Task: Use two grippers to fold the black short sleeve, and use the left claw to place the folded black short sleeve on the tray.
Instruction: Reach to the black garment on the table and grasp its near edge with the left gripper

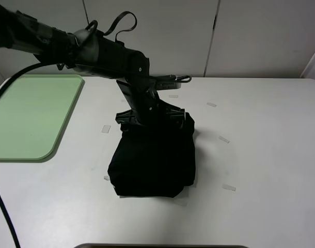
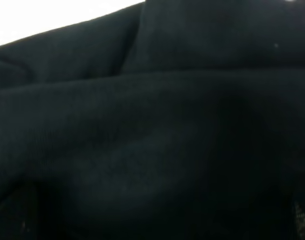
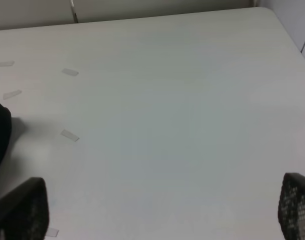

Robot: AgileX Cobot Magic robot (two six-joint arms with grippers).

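Left claw: While my left claw [image 1: 153,118] sits low at the far edge of the shirt, centre of the overhead frame, its fingers are lost against the black cloth; I judge the jaws spread wide, and I cannot tell whether any fabric lies between them.
Right gripper: my right gripper [image 3: 157,210] is wide open and empty, its two mesh-faced fingers [image 3: 22,210] in the bottom corners of its own view, over bare table [image 3: 182,125].
Shirt: the shirt [image 1: 153,164] lies folded into a compact bundle at centre, just below my left claw in the overhead frame and touching it at its upper edge.
Tray: the tray [image 1: 28,116] is at left, well apart from the shirt and bare.
Key relation: the tray lies to the left of the claw and shirt, on my left arm's own side, so I judge the carry goes leftward.
Hidden: my left wrist view is filled by dark, blurred cloth [image 2: 152,130]; my right arm does not show in the overhead frame; the shirt's lettering is out of sight.
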